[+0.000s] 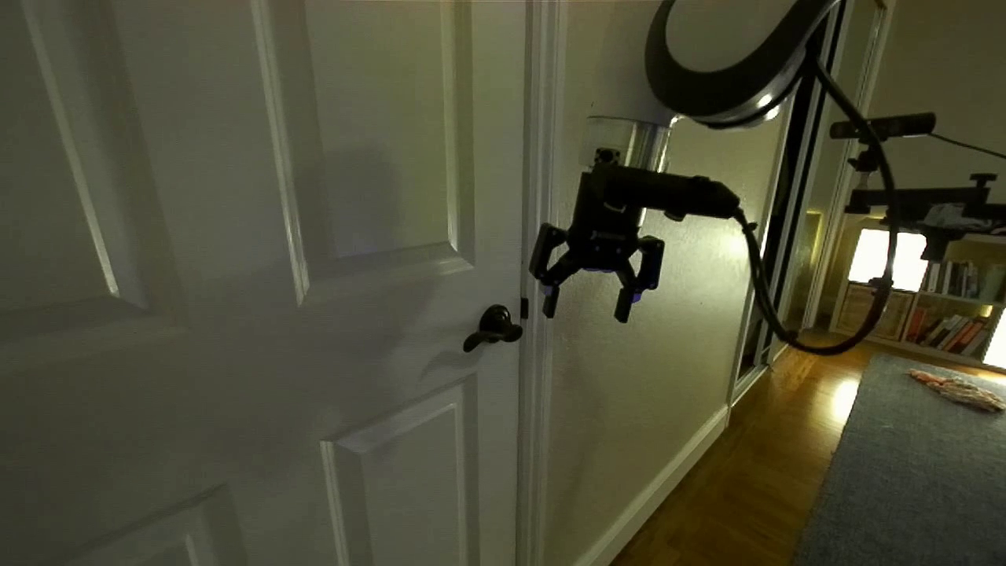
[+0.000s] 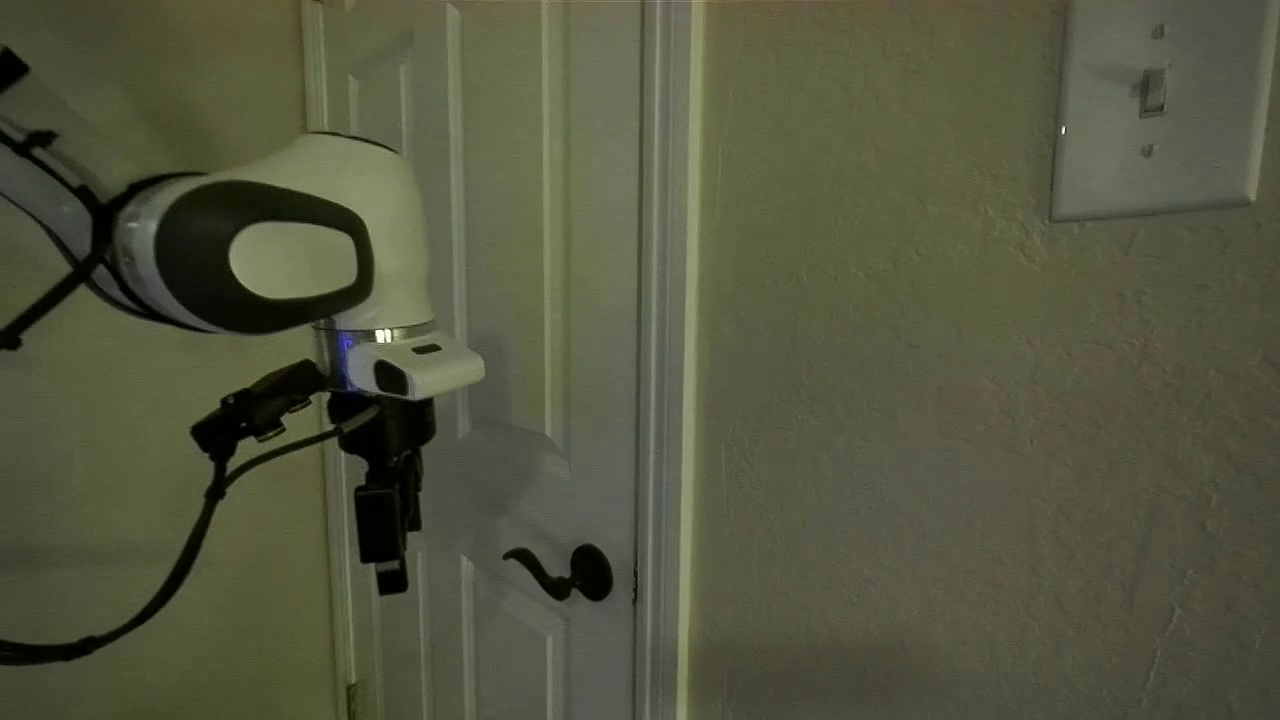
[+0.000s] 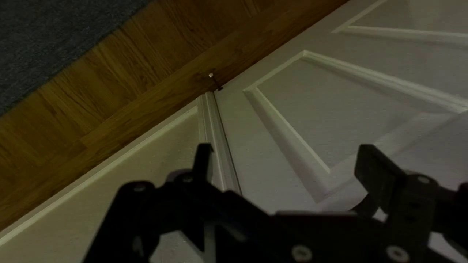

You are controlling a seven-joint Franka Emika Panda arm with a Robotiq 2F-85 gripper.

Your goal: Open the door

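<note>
Door is closed in its frame in both exterior views; dark lever handle sits near the frame-side edge. Gripper points down, released, fingers spread apart, and stands clear of the handle in both exterior views. Wrist view: door and frame lie beyond the fingers, wood floor and dark rug toward upper left. Light switch is on the wall, right of the frame in an exterior view.

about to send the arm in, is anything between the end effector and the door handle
Nothing visible stands in the way: both exterior views show only a gap between the open end effector and the dark lever handle on the door.
</note>
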